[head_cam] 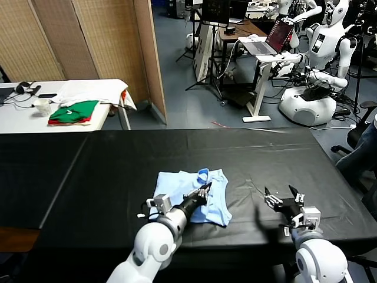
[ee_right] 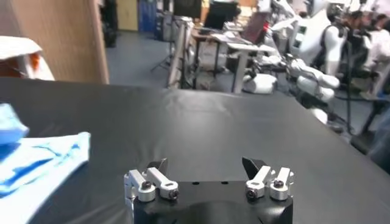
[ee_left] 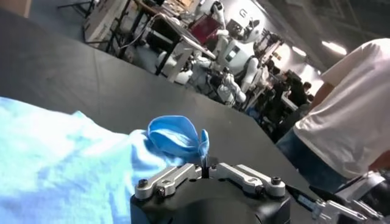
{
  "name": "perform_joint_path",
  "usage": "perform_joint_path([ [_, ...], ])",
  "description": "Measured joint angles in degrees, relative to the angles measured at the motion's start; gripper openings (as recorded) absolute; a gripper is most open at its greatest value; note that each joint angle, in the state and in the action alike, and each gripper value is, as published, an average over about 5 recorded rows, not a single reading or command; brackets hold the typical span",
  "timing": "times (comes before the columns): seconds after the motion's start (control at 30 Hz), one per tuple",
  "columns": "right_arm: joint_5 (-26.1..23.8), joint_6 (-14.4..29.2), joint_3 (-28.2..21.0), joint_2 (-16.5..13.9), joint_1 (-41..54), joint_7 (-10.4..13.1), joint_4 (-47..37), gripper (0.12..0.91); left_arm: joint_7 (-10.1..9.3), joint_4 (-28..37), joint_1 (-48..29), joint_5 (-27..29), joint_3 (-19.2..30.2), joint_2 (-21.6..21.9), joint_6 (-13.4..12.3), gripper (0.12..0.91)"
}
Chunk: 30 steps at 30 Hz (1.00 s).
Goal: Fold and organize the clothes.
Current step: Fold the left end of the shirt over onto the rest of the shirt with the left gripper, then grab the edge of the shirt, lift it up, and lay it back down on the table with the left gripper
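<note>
You won't find any readable text, label, brand or number here. A letter-like mark sits on the back wall in your left wrist view, too blurred to read, and the T-shirt (head_cam: 193, 194) shows no legible lettering.

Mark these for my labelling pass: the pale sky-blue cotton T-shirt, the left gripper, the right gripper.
Pale sky-blue cotton T-shirt (head_cam: 177, 187): head view, flat folded body.
Left gripper (head_cam: 205, 190): head view, between fingertips.
Right gripper (head_cam: 281, 195): head view, between fingertips.
</note>
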Motion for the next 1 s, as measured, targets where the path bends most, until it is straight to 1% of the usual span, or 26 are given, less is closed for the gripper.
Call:
perform_joint_path([
  [0.03, 0.21, 0.07, -0.47, -0.12, 0.13, -0.27, 0.00, 0.907, 0.01, 0.08, 0.04, -0.92, -0.30, -0.27, -0.36, 0.435],
  [0.1, 0.86, 0.04, -1.53, -0.43, 0.43, -0.64, 0.15, 0.907, -0.31, -0.07, 0.18, -3.75, -0.98, -0.85, -0.89, 0.549],
  [0.13, 1.27, -0.03, -2.10, -0.62, 0.63, -0.75, 0.30, 0.907, -0.63, -0.24, 0.27, -5.52, -1.39, -1.15, -1.03, 0.625],
  [0.23, 2.20, -0.34, -4.00, -1.17, 1.38, -0.88, 0.77, 0.907, -1.30, -0.97, 0.80, -9.20, -2.80, -1.61, -1.28, 0.796],
  [0.27, 2.25, -0.45, -4.71, -1.29, 1.69, -0.89, 0.80, 0.907, -1.27, -1.25, 1.04, -9.43, -3.31, -1.56, -1.39, 0.838],
  [0.33, 1.91, -0.76, -6.38, -1.41, 2.46, -0.92, 0.54, 0.907, -0.60, -1.84, 1.58, -8.18, -4.36, -1.12, -1.74, 0.888],
  [0.47, -0.07, -1.44, -10.60, -1.02, 4.74, -1.04, -0.90, 0.907, 1.21, -2.69, 2.67, -2.35, -6.90, 0.96, -2.79, 0.906],
  [0.7, -5.01, -1.87, -17.40, 0.16, 8.72, -2.03, -5.07, 0.907, 2.80, -4.78, 5.73, 7.45, -12.07, 6.22, -3.64, 0.907],
  [0.8, -8.13, -3.28, -18.63, 0.02, 9.19, -1.49, -6.41, 0.907, 3.28, -5.62, 7.65, 10.66, -13.74, 7.11, -3.93, 0.907],
  [0.87, -9.83, -4.56, -18.81, -0.13, 9.13, -0.75, -6.78, 0.907, 3.32, -5.87, 8.78, 11.83, -14.64, 7.26, -4.04, 0.907],
  [0.93, -10.32, -5.09, -18.71, -0.16, 8.94, 0.03, -6.77, 0.907, 3.28, -5.86, 9.64, 12.42, -15.41, 7.29, -4.19, 0.907],
  [1.0, -9.18, -4.49, -18.34, 0.00, 8.62, 0.48, -6.36, 0.907, 3.26, -5.60, 10.30, 12.93, -16.15, 7.23, -4.43, 0.907],
])
